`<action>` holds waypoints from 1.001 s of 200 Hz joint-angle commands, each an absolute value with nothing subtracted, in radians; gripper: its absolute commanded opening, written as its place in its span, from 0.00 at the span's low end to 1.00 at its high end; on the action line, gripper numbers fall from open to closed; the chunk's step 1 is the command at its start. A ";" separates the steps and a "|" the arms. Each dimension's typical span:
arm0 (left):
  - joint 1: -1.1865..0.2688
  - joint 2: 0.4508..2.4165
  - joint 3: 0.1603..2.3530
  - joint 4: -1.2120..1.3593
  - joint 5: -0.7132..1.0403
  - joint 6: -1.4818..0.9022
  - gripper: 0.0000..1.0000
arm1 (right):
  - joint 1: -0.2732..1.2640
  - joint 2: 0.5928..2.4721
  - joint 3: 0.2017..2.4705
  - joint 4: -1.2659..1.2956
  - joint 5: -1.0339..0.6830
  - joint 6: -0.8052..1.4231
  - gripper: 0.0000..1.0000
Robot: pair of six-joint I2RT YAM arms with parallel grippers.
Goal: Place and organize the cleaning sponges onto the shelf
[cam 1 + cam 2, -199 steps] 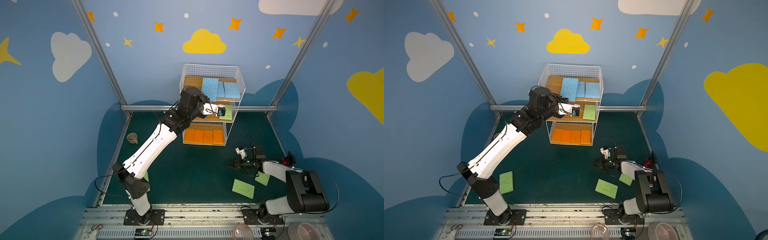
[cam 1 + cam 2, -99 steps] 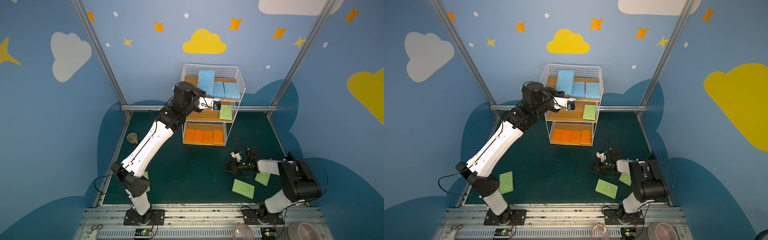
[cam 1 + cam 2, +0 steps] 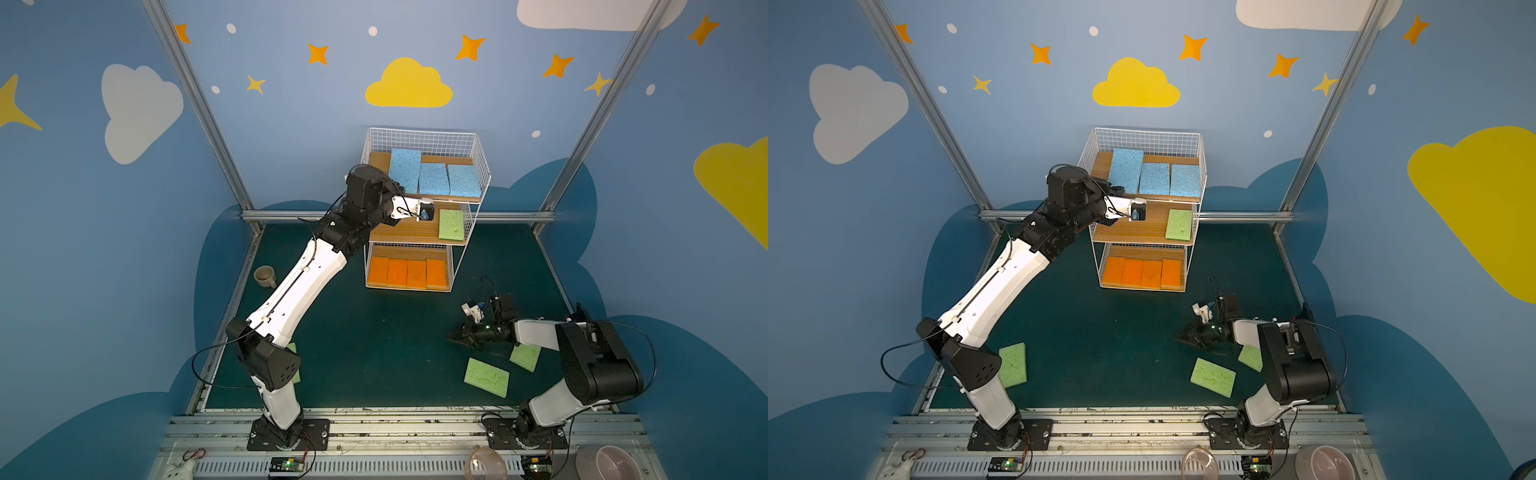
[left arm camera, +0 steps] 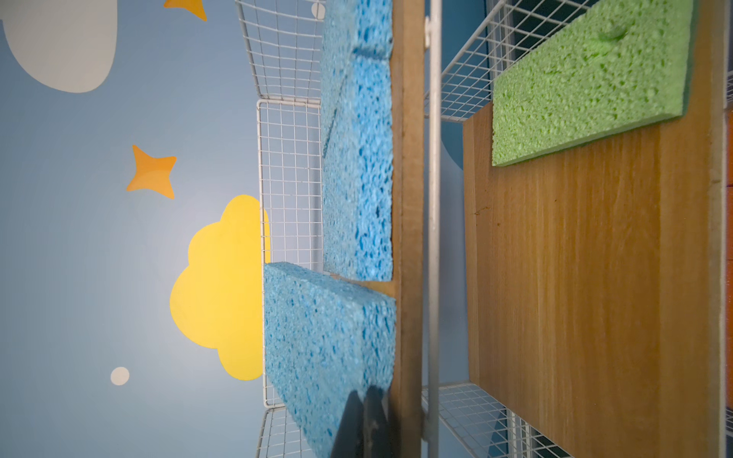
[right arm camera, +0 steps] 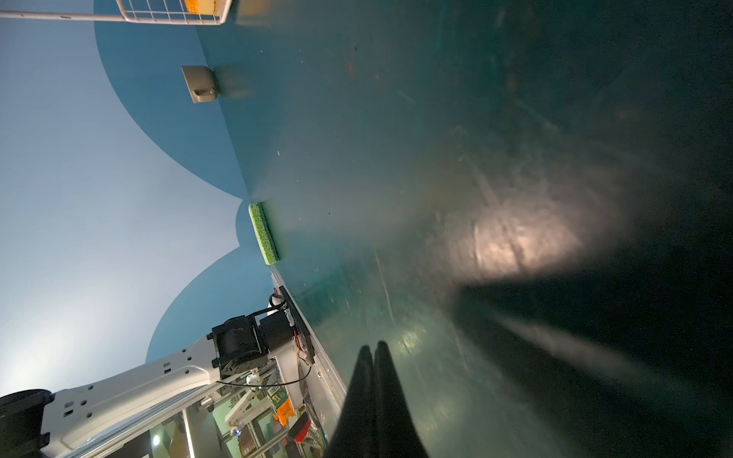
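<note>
Light, soft, squashy things, I judged: best pinched across the narrow width. A light green rectangular sponge (image 3: 486, 377) and two more lay on the dark surface; eight sat on the white wire-grid shelf (image 3: 419, 139). My left jaws, beside a light blue sponge (image 4: 329, 349), and right jaws were shut, empty.

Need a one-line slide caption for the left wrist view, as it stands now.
Left gripper, shut, near a blue sponge on the shelf's top tier; a lone green sponge on the middle tier.

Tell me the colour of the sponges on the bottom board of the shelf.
Orange; the bottom sponges show best in a top view.
</note>
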State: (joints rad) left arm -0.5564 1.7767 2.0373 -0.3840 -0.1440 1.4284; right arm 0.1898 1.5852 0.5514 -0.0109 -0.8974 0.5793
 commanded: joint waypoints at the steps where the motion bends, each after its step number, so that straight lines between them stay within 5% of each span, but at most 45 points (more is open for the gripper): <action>1: -0.555 1.792 2.035 -0.355 -0.122 1.423 0.03 | 0.195 1.590 0.566 -0.001 -0.894 0.578 0.00; 42: -0.548 1.799 2.032 -0.345 -0.124 1.419 0.06 | 0.195 1.582 0.563 0.000 -0.896 0.579 0.00; 100: -0.548 1.803 2.017 -0.338 -0.132 1.420 0.40 | 0.194 1.574 0.559 -0.006 -0.896 0.574 0.00; 200: -0.559 1.755 1.964 -0.375 -0.140 1.414 0.68 | 0.194 1.552 0.563 -0.019 -0.893 0.574 0.00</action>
State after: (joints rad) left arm -0.5526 1.7653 2.0029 -0.2615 -0.1345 1.4315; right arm 0.1898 1.5757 0.5514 -0.0074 -0.8974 0.5793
